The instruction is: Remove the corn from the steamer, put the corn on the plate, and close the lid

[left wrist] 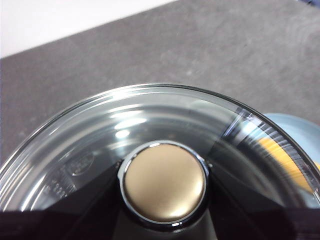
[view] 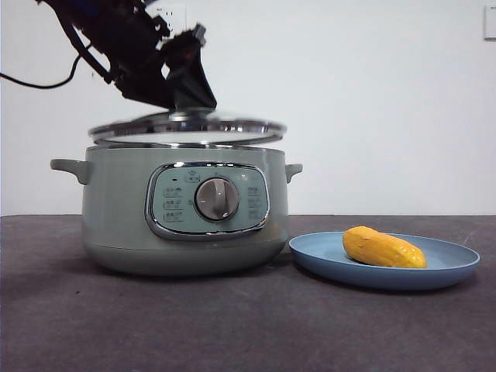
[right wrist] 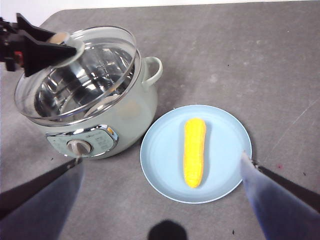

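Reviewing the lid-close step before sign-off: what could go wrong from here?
1. The lid hangs just above the steamer, tilted and offset in the right wrist view. It may seat crooked on the rim.
2. The left gripper holds it only by the knob, so the lid could swing or slip.
3. The plate with the corn sits close beside the steamer. A shoved pot could bump it.

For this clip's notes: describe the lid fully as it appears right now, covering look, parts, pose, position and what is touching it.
The lid is a low dome of clear glass with a chrome rim and a round knob on a chrome collar; the knob looks pale in the right wrist view and golden in the left wrist view. The left gripper grips it at the knob. It hangs just above the steamer, roughly level and a little off-centre, its rim apparently not seated. Through the glass the steamer's shiny metal inside shows.
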Tool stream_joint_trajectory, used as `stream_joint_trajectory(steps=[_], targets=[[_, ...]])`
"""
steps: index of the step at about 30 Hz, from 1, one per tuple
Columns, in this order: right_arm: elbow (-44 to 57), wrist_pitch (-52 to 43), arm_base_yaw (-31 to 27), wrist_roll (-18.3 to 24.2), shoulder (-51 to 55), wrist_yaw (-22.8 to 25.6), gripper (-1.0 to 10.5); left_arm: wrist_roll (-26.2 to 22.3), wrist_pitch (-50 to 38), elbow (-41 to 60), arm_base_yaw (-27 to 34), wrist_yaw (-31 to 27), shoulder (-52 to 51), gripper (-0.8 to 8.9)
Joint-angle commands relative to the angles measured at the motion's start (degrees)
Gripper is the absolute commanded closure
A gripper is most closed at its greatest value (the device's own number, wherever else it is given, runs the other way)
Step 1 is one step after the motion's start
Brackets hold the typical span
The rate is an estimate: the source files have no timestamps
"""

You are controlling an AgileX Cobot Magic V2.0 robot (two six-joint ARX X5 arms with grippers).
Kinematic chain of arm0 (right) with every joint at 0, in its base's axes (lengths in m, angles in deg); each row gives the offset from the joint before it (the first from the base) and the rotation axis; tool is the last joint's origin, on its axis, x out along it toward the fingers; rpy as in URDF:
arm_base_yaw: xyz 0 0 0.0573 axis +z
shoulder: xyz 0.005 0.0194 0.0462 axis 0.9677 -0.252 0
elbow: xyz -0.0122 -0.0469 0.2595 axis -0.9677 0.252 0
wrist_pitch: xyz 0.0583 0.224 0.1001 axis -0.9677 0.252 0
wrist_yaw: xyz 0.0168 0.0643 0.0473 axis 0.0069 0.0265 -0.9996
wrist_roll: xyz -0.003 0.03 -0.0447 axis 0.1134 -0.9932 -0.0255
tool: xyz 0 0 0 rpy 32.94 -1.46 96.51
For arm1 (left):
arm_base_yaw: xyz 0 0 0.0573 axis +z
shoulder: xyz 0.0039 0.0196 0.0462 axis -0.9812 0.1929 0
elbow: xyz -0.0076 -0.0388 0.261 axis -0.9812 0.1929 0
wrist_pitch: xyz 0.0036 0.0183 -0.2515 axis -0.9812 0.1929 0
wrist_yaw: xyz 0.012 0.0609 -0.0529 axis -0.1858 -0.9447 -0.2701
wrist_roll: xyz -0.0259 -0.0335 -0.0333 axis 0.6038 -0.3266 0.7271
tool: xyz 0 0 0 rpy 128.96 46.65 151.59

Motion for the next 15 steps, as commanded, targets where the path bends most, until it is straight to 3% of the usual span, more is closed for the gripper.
stream_joint_trajectory(steps=[1,15], targets=[[0.42,-0.07,0.09,0.24,0.17,-0.07,3.8,-1.46,-2.69,-0.26,-0.09,-0.50,0.50,8.22],[0.42,-0.07,0.09,0.46,0.17,-0.04,3.8,-1.95,-0.42,-0.26,-0.09,-1.99,2.71,8.22]])
